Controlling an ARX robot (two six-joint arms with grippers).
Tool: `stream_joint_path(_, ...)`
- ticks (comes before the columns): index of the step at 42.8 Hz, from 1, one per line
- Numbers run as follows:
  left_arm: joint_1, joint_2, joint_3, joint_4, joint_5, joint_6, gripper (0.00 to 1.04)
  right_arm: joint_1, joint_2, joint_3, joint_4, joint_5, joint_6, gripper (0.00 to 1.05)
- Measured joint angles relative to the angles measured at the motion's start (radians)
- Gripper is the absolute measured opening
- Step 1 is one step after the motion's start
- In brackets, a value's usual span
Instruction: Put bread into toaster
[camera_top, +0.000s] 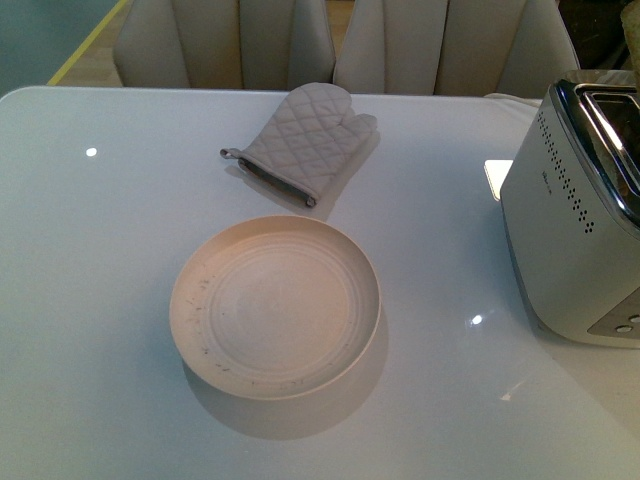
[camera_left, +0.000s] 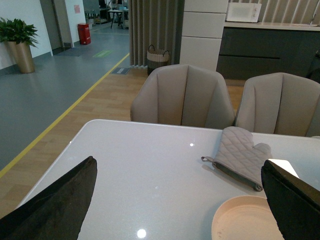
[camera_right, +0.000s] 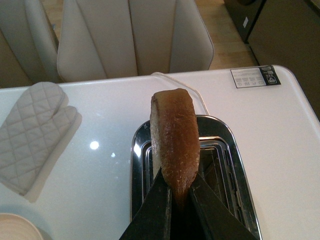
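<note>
Right wrist view, right gripper (camera_right: 180, 177): its two dark fingers (camera_right: 155, 210) are pinched onto the bread, one against each flat face.
Bread (camera_right: 172, 135): a slice seen edge-on with the brown crust toward the camera. It sticks out past the fingertips, rounded end farthest from them.
Bread against toaster (camera_right: 227, 142): the slice is over the chrome top and runs the same way as the slots. I cannot tell whether it touches the metal or has gone into a slot.
Toaster slots: beside the slice, only shiny metal guides show inside the open slot.
Cord (camera_right: 200, 100): a white lead runs over the table behind the toaster.
Left wrist view, left gripper (camera_left: 178, 166): its black fingers (camera_left: 55, 202) are spread wide, with the white table (camera_left: 140, 165) showing between them.
Front view, plate (camera_top: 372, 290): round and beige, nearest the robot. Inside is just its ridged face with a few dark specks.
Toaster's place: toward the table's right side, well apart from the plate.
Oven mitt (camera_top: 300, 140): grey and quilted, lying flat beyond the plate, near it but not touching.
Chairs (camera_top: 225, 40): two beige padded backs stand at the table's far side.
</note>
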Motion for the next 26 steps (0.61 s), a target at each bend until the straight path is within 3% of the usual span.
stream_joint_path(26, 0.000, 0.000, 0.000, 0.000, 0.000, 0.000, 0.98, -0.013, 0.072, -0.023, -0.010, 0.017, -0.010, 0.03)
